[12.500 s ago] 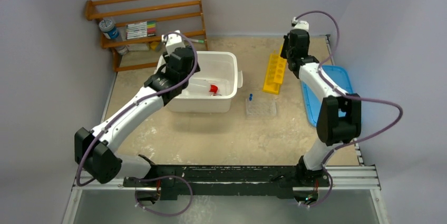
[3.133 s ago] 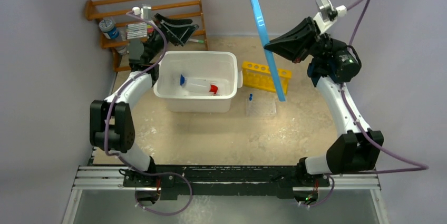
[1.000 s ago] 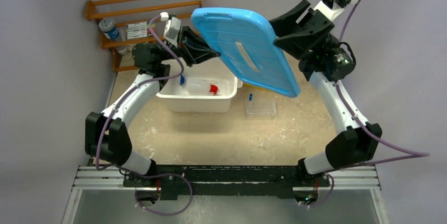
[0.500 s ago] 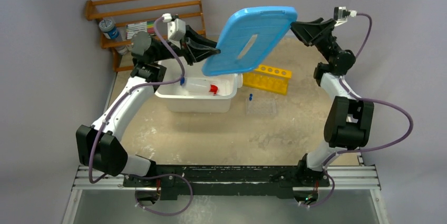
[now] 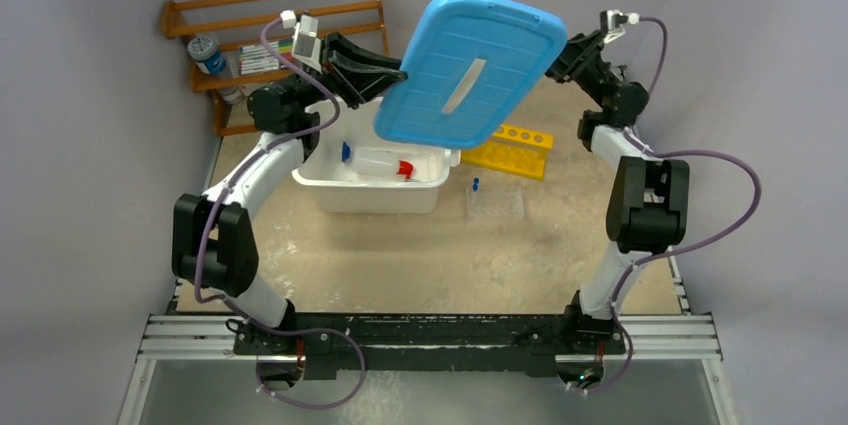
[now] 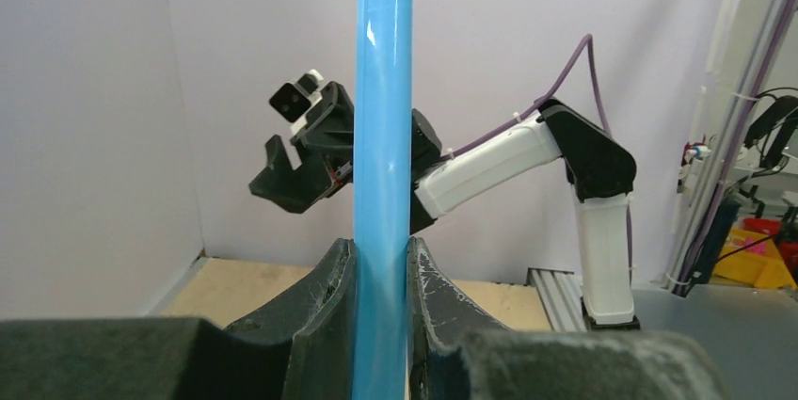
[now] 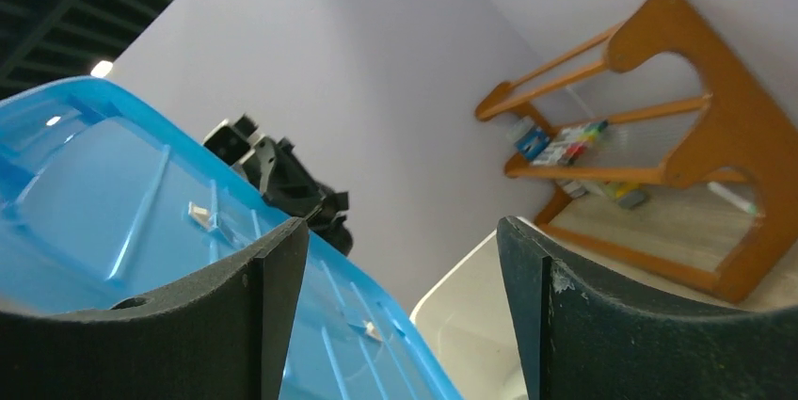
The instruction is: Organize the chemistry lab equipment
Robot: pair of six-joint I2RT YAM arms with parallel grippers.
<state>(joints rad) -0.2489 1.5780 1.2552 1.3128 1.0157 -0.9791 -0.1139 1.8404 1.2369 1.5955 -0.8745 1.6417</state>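
Left pincer [image 6: 381, 264] clamps the blue lid [image 5: 470, 65] by its edge, tilted above the white tub [image 5: 375, 197]. Right pincer [image 7: 400, 231] stands wide beside the lid, gripping nothing. Squeeze bottle [image 5: 380, 162] lies inside the tub on the counter [image 5: 430, 255].

Wooden shelf [image 5: 275, 5] w/ markers [image 5: 260, 57], back left.

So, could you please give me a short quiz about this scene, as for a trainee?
1. True or false: the right gripper holds the blue lid.
2. What lies in the white bin? A) squeeze bottle with red cap B) yellow rack C) markers
3. Which gripper pinches the lid's edge?
Key: 1 false; 2 A; 3 the left gripper.
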